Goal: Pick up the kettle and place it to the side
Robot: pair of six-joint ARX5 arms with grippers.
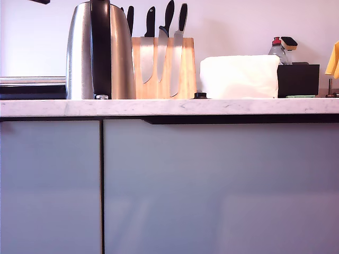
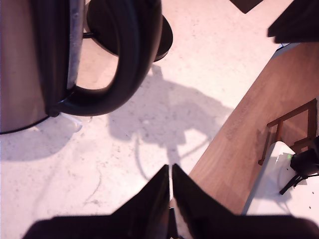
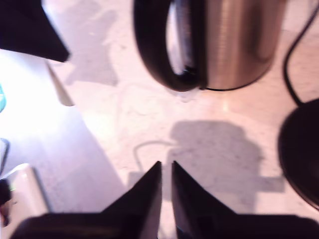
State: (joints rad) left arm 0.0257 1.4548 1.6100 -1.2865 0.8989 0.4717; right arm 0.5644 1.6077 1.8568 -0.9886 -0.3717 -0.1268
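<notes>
My first pincer shows as two black fingers, each a flat wedge that narrows to a point, with matte faces and straight edges. Where they meet the body, a broad dark block spans the picture's width, its detail lost in shadow (no screws or markings can be made out). My second pincer looks the same: two black tapered fingers, smooth and plain, rising from a dark, blurred base. In the exterior view, only a small black sliver of an arm shows at the top edge
</notes>
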